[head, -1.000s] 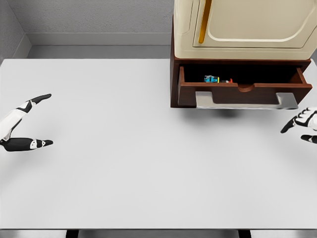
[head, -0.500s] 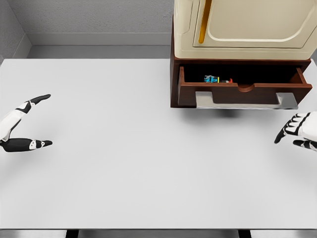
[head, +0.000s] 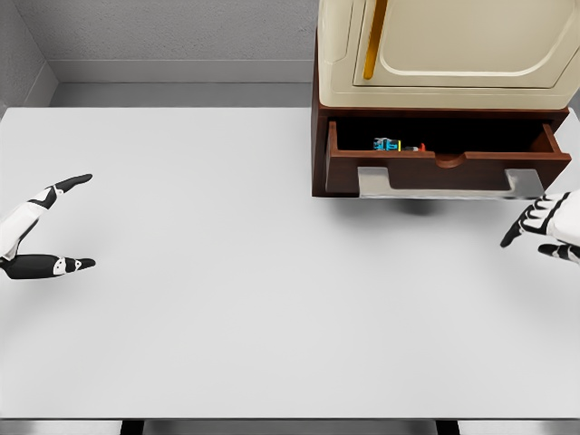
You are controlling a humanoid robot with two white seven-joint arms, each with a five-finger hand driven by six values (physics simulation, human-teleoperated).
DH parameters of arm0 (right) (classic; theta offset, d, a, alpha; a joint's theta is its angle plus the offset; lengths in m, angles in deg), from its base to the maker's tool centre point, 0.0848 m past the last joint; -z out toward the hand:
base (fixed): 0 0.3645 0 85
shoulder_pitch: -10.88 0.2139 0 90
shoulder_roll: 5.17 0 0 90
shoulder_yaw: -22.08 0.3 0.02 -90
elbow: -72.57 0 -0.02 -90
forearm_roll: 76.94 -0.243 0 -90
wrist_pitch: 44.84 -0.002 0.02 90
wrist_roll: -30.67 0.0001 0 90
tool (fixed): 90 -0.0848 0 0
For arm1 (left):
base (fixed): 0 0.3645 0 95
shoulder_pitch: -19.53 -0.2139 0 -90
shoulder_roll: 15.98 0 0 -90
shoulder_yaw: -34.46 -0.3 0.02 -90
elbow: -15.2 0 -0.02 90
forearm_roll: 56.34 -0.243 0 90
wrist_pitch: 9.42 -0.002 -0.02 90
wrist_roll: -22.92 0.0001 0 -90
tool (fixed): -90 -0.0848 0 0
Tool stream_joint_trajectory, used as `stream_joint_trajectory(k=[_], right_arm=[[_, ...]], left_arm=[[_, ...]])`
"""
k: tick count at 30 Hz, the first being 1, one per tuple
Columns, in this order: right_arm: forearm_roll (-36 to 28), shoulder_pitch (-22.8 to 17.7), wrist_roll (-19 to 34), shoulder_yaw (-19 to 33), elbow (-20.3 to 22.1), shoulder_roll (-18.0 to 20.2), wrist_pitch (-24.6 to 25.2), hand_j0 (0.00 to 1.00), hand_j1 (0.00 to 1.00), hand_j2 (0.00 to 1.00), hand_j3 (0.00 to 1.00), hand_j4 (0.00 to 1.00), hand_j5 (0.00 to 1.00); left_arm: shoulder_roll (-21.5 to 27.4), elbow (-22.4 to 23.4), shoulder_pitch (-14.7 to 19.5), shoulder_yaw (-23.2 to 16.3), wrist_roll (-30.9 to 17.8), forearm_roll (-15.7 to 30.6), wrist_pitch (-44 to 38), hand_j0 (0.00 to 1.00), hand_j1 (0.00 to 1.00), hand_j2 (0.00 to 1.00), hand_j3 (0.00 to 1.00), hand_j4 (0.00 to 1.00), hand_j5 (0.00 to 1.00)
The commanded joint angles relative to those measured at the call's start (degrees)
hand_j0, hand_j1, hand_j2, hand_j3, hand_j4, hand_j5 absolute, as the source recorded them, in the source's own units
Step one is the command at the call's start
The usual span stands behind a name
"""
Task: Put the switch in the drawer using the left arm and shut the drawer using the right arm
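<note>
The brown drawer (head: 444,169) stands pulled out at the base of the cabinet at the upper right. Inside it, near the front left, lies the small switch (head: 390,144), blue and teal with a red and yellow bit beside it. My right hand (head: 542,227) hovers at the right edge, just below the drawer's right front corner, fingers spread and empty. My left hand (head: 45,227) rests at the far left over the table, thumb and finger apart, holding nothing.
A cream appliance (head: 453,45) with a gold handle sits on top of the brown cabinet. The white table (head: 227,272) spans the view; grey walls stand behind it.
My right hand has risen from the right edge toward the drawer's front right corner. The left hand and the switch have stayed put.
</note>
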Motion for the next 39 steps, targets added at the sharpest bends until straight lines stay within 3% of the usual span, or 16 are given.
stream_joint_trajectory(k=[1,17,26,33,39], right_arm=[[-0.34,0.00,-0.13,0.06,-0.06,-0.46,0.04,0.64,0.64,0.64,0.64,0.64,0.64],[5.99,5.36,0.13,0.06,-0.06,-6.87,0.04,0.59,0.59,0.59,0.59,0.59,0.59],[9.07,4.48,0.13,-0.47,0.03,-6.35,0.04,0.59,0.59,0.59,0.59,0.59,0.59],[12.32,5.10,0.22,-0.47,0.03,-10.13,0.04,0.59,0.59,0.59,0.59,0.59,0.59],[12.76,3.07,0.13,-0.56,0.12,-9.07,0.04,0.60,0.60,0.60,0.60,0.60,0.60]], left_arm=[[0.05,-0.03,0.00,0.01,0.01,0.48,-0.12,1.00,1.00,1.00,1.00,1.00,1.00],[0.05,0.14,-0.26,0.54,0.01,0.48,-0.12,1.00,1.00,1.00,1.00,1.00,1.00],[0.05,0.05,-0.26,0.54,0.01,0.48,-0.12,1.00,1.00,1.00,1.00,1.00,1.00],[0.05,-0.03,-0.26,0.54,0.01,0.48,-0.12,1.00,1.00,1.00,1.00,1.00,1.00],[0.05,-0.03,-0.26,0.54,0.01,0.48,-0.12,1.00,1.00,1.00,1.00,1.00,1.00]])
